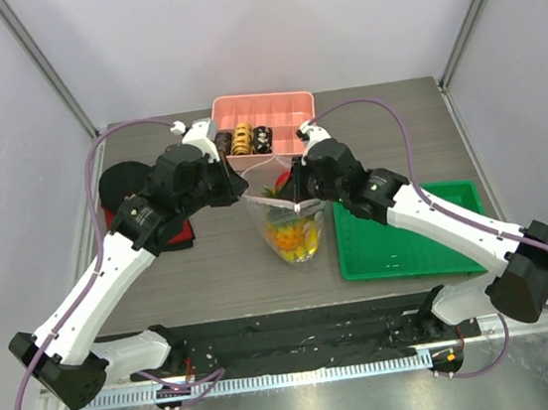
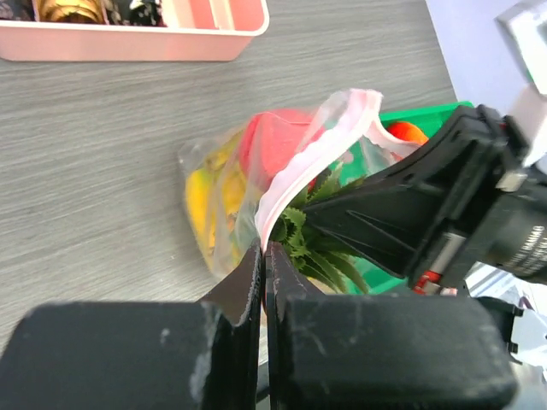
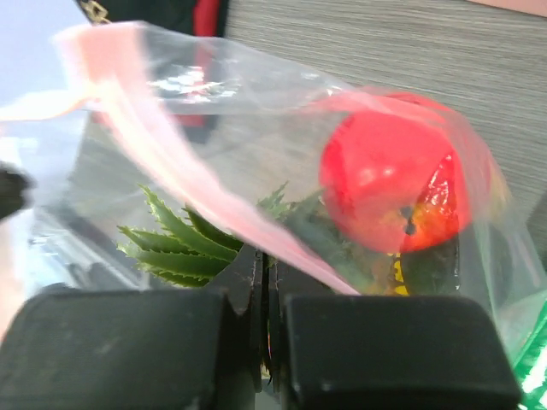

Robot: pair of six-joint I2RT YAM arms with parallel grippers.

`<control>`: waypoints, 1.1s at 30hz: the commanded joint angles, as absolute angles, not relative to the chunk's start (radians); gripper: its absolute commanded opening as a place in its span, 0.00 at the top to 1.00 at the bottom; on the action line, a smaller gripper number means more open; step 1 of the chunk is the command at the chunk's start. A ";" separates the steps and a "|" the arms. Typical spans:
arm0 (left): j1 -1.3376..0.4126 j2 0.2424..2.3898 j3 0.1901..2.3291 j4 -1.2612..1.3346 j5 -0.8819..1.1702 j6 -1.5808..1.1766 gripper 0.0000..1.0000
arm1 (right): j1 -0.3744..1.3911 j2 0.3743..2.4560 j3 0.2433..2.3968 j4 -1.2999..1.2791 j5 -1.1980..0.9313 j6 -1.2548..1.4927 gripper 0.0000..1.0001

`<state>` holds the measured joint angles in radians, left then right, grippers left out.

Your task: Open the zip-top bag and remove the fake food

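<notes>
Left gripper point(image 2: 263, 256): we are finding its jaws clenched on the pinkish zip strip of one lip of the clear, crinkly plastic zip-top bag point(image 2: 224, 192). The film is rising straight out from between the tips.
Right gripper point(image 3: 265, 260): we are recording its jaws pinched shut on the green pineapple crown inside the bag. The pink strip is crossing just above the tips.
Bag position: the zip-top bag is hanging between the two sets of jaws, and its mouth is looking parted. Its belly is sagging beyond them and appears to be resting on the grey wood-grain table point(image 1: 214, 282).
Contents: the glossy plastic fake food point(image 1: 293, 235) is sitting inside. A red round fruit point(image 3: 385, 184) is lying beyond the right jaws, and the green pineapple crown point(image 3: 175, 248) is poking up at the right tips. Yellow pieces point(image 2: 201, 201) are lying deepest.
Handling: we are judging the film thin, limp and slippery, so it is likely to slide out of a weak pinch. The zip strip is offering the firmest hold. The fruit is looking hard, light and prone to roll.
Edges: a pink compartment tray point(image 1: 261, 101) is standing beyond the jaws. A green flat tray point(image 1: 409, 248) is lying just outside the right jaws.
Open room: we are noting bare table behind the jaws, toward the bases, and judging it the freest direction for drawing the lips apart.
</notes>
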<state>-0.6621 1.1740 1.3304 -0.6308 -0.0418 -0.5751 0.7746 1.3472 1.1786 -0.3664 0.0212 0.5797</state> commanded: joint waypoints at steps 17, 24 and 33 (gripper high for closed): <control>-0.680 1.140 1.216 -0.526 0.149 -0.595 1.00 | 0.742 1.473 1.558 -0.561 0.118 0.738 0.99; -0.677 1.200 1.288 -0.638 0.008 -0.604 1.00 | 0.744 1.341 1.527 -0.504 0.014 0.632 0.99; -0.675 1.216 1.293 -0.634 0.020 -0.629 1.00 | 0.742 1.184 1.347 -0.169 -0.078 0.627 0.99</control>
